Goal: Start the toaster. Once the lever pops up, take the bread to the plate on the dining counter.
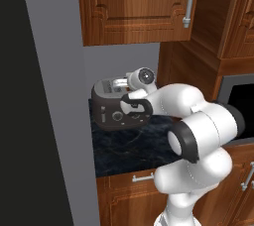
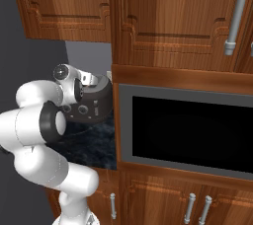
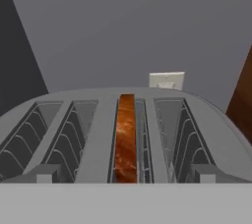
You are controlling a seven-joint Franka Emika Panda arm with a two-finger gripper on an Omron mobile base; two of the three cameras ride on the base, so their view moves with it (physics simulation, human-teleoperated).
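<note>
Dark marble counter (image 1: 129,145) fills the middle of the left base view, with a grey wall panel (image 1: 54,96) running down the left of the frame and wooden upper cabinets (image 1: 134,7) across the top; a built-in oven (image 1: 243,101) shows at the right edge. At centre left the toaster (image 1: 111,108) sits on that counter against the grey back wall, and the white arm (image 1: 198,131) rising from the lower right crosses in front of its right half, the wrist covering the toaster's top right corner, and the pale gripper shows over the toaster's top. In the right base view the toaster (image 2: 94,103) stands at centre left, tucked between the arm's wrist on its left and the wooden oven housing on its right; the large dark oven door (image 2: 188,137) takes the right half of the frame, with wooden cabinet doors (image 2: 168,17) above and drawer fronts with metal handles (image 2: 197,209) below. From the hand view the toaster's silver top (image 3: 103,129) spreads across the lower half, four slots side by side, and the bread (image 3: 126,139) stands on edge in the third slot from the left, at frame centre. A white wall outlet (image 3: 167,80) sits just above it on the grey wall. Two grey fingertips (image 3: 44,174) rise at the bottom, one at left and one at right, spread wide with the bread's slot between them and nothing pinched.
</note>
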